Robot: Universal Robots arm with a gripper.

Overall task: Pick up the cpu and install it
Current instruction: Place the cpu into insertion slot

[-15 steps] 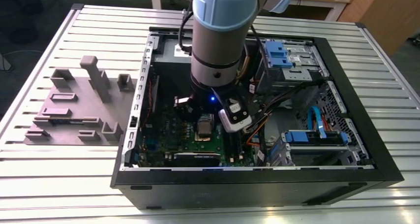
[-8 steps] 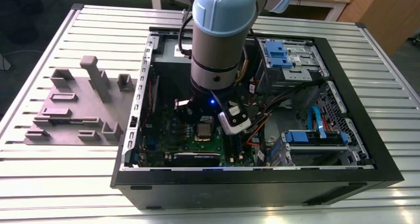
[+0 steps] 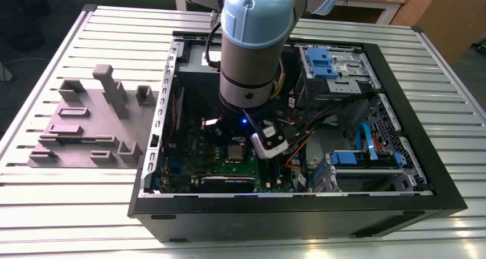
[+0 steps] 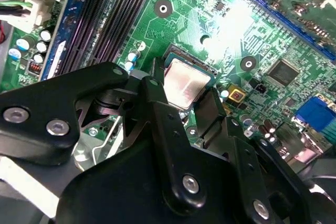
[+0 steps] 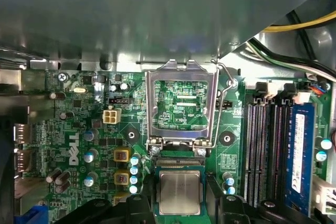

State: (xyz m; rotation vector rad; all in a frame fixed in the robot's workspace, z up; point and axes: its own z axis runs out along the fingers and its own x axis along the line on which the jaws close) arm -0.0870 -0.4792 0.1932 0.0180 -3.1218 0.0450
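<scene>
The black gripper (image 5: 179,208), jaws narrow, clamps the small square silvery-topped cpu (image 5: 179,190) above the green motherboard (image 5: 73,145) (silver metal socket frame (image 5: 181,71) hinged open alongside)

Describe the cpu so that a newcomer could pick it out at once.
Inside the open black computer case lies a green motherboard. Next to its open metal socket frame, in both wrist views, is the cpu: a flat square with a plain silvery top, unlike the round capacitors and long black memory slots nearby.

Open black computer case (image 3: 288,216) on slatted table (image 3: 68,227); grey fixture block (image 3: 83,128) beside it; green motherboard (image 5: 63,129) inside
</scene>
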